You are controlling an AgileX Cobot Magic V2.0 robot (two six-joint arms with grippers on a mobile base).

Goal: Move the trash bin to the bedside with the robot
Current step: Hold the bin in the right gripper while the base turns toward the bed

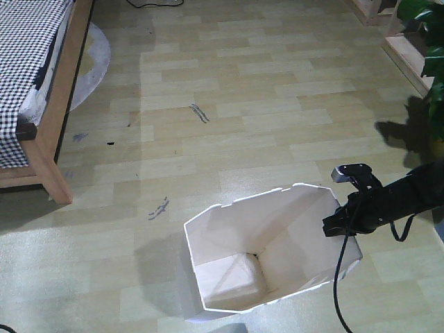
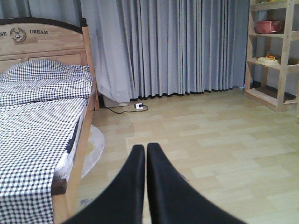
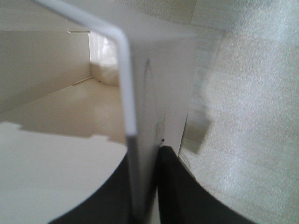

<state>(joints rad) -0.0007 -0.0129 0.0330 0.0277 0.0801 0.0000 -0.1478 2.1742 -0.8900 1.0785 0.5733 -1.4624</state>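
The white trash bin [image 1: 236, 236] is held above the wood-pattern floor in the lower middle of the front view, its open top tilted toward the camera. My right gripper [image 1: 340, 223] is at the bin's right rim, on a black arm reaching in from the right. Seen from the right wrist, that gripper [image 3: 147, 154] is shut on the thin bin wall [image 3: 154, 70], one finger inside and one outside. The bed [image 1: 28, 69], with checked bedding and a light-brown frame, lies at the upper left, well apart from the bin. My left gripper [image 2: 145, 148] is shut and holds nothing, facing the curtains.
A round grey mat [image 1: 94, 62] lies beside the bed. A wooden shelf [image 2: 275, 56] and a green plant [image 1: 430, 41] stand at the right. Grey curtains [image 2: 177, 46] hang behind, with a power strip [image 2: 138, 106] below them. A black cable [image 1: 338, 291] hangs from the right arm.
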